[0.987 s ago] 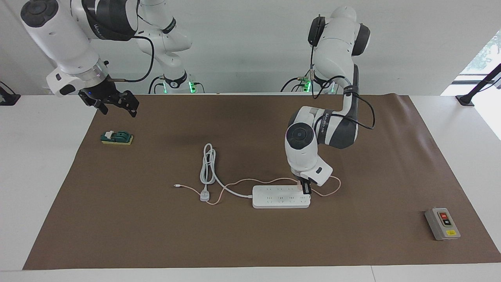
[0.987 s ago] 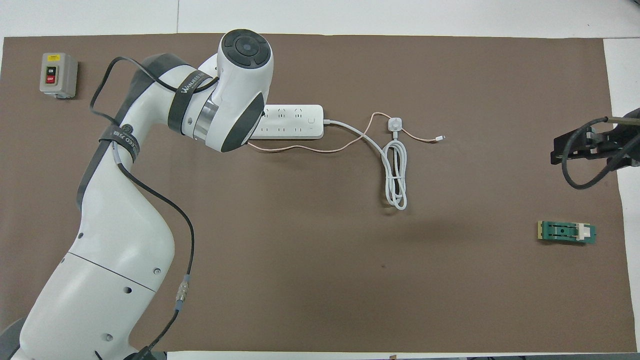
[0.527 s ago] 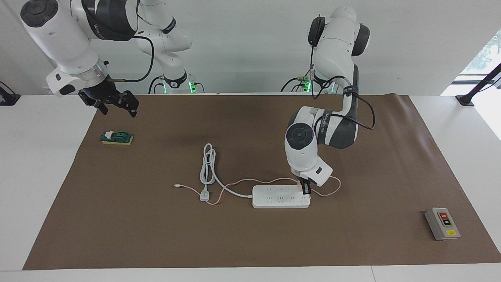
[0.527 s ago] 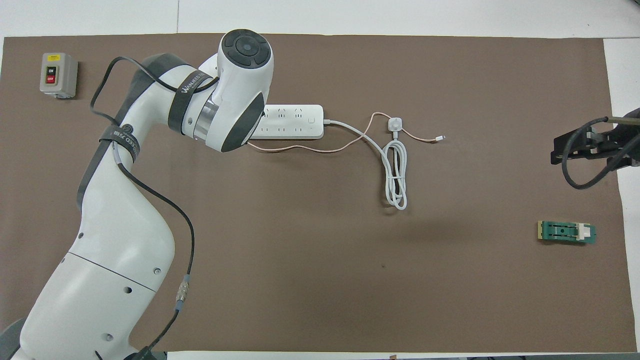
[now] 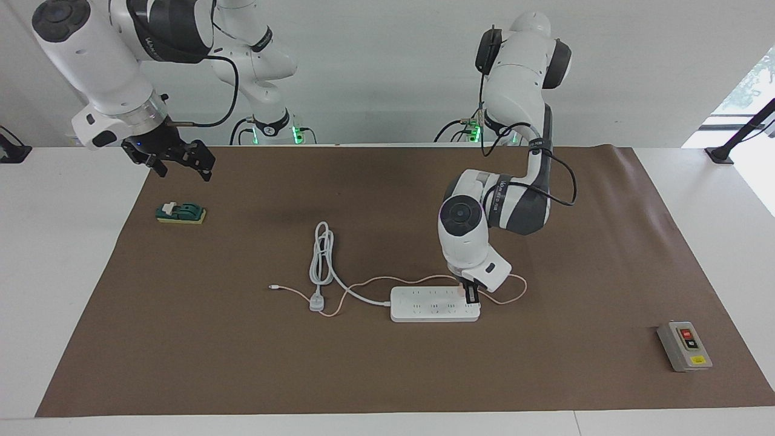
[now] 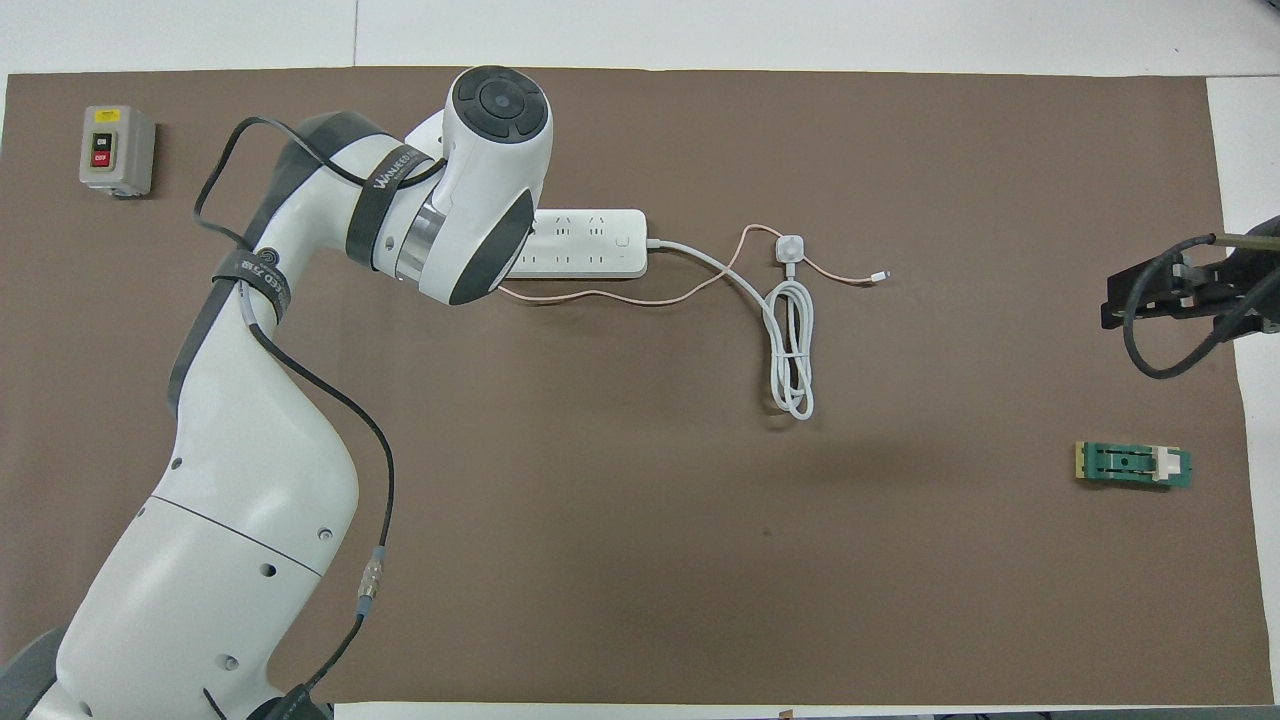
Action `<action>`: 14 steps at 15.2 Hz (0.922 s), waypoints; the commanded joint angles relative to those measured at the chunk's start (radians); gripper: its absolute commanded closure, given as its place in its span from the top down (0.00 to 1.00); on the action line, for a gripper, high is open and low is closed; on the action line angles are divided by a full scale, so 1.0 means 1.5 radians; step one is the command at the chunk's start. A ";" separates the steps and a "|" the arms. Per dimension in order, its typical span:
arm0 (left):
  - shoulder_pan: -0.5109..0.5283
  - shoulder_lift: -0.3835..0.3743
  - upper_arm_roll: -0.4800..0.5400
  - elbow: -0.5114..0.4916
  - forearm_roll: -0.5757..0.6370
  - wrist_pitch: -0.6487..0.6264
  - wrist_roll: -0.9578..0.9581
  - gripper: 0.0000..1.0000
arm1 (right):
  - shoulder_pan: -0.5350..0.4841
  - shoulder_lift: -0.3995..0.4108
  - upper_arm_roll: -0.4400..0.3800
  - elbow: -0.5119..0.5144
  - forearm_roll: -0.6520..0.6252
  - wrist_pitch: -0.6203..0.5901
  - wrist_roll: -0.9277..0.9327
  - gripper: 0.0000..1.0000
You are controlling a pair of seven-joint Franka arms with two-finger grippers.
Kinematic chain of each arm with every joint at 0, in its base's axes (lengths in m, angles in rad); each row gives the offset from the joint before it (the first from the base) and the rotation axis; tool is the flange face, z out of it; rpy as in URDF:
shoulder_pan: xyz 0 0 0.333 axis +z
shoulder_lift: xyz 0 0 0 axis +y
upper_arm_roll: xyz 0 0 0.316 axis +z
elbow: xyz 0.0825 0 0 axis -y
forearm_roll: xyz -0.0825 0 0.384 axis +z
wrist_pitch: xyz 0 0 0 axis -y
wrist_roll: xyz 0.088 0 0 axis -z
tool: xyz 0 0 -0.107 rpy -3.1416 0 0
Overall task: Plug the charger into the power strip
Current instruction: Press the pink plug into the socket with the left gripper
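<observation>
**Left gripper on charger at strip end**

Left gripper (image 5: 471,293) is low, centre-right of the facing view, fingers clamped on the charger (image 5: 464,289) at the power strip (image 5: 435,304) end toward the left arm; seating can't be told. The pink cable (image 5: 387,280) trails across the counter (image 5: 387,375). Right gripper (image 5: 179,158) waits upper left, over the green block (image 5: 180,212), fingers apart.

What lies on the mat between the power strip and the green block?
In the overhead view, between the power strip and the green block: its coiled grey-white cord, the pink cable, then bare mat.
</observation>
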 commanded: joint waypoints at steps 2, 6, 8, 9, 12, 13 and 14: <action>-0.009 0.037 0.003 0.018 0.006 0.022 0.003 0.00 | -0.009 -0.009 0.006 -0.004 0.004 -0.008 -0.011 1.00; -0.010 0.042 0.003 0.008 0.006 0.029 -0.003 0.00 | -0.009 -0.009 0.006 -0.004 0.003 -0.008 -0.011 1.00; -0.010 0.042 0.003 0.004 0.007 0.036 0.000 0.00 | -0.009 -0.009 0.006 -0.004 0.004 -0.008 -0.011 1.00; -0.009 0.042 0.003 0.001 0.009 0.044 0.000 0.00 | -0.009 -0.008 0.006 -0.004 0.003 -0.009 -0.011 1.00; -0.009 0.033 0.004 -0.008 0.010 0.046 0.007 0.00 | -0.009 -0.009 0.006 -0.004 0.004 -0.008 -0.011 1.00; -0.008 0.033 0.003 -0.008 0.010 0.046 0.011 0.00 | -0.009 -0.009 0.006 -0.004 0.004 -0.008 -0.011 1.00; -0.007 0.031 0.003 -0.008 0.009 0.041 0.023 0.10 | -0.009 -0.009 0.006 -0.004 0.004 -0.008 -0.011 1.00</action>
